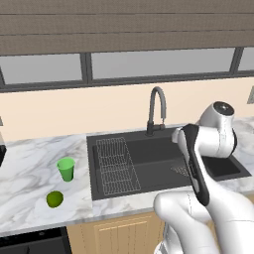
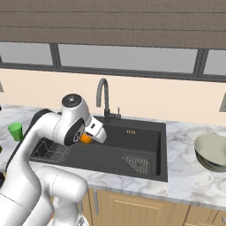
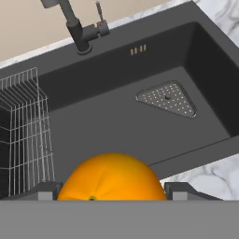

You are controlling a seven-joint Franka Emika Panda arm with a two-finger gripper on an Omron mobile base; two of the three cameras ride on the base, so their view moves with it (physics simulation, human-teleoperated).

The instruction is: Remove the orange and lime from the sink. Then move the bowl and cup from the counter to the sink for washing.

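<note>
1. Orange (image 3: 111, 177) sits right between the two dark fingertips (image 3: 44, 190) in the hand view, a smooth, glossy ball with a small stem dimple at its lower edge.
2. From the right base view the same orange (image 2: 85, 138) peeks out beside the white hand (image 2: 90, 134), up above the sink (image 2: 145, 132) basin and clear of its floor.
3. The hand has its jaws set wide, one on each side of the fruit, and the fruit is gripped between them.
4. The sink is a deep, matte, near-black rectangle with a perforated triangular drain plate (image 3: 168, 99) on its floor.
5. A thin wire rack (image 3: 23, 126) fills the left part of the basin, a fine grid of light metal.
6. The faucet (image 1: 156, 110) is a slim grey curved pipe rising from the back edge.
7. The surface (image 1: 30, 173) is white marble-look with grey veins, over light wood cabinet fronts (image 2: 132, 207).
8. On the left stretch of it stands the cup (image 1: 65, 169), a bright light-green tumbler flaring toward its rim.
9. Nearer the front edge from the cup lies the lime (image 1: 54, 199), round and smooth, apart from the cup.
10. Off to the right of the sink rests the bowl (image 2: 212, 152), wide, pale grey-beige, thin-rimmed.
</note>
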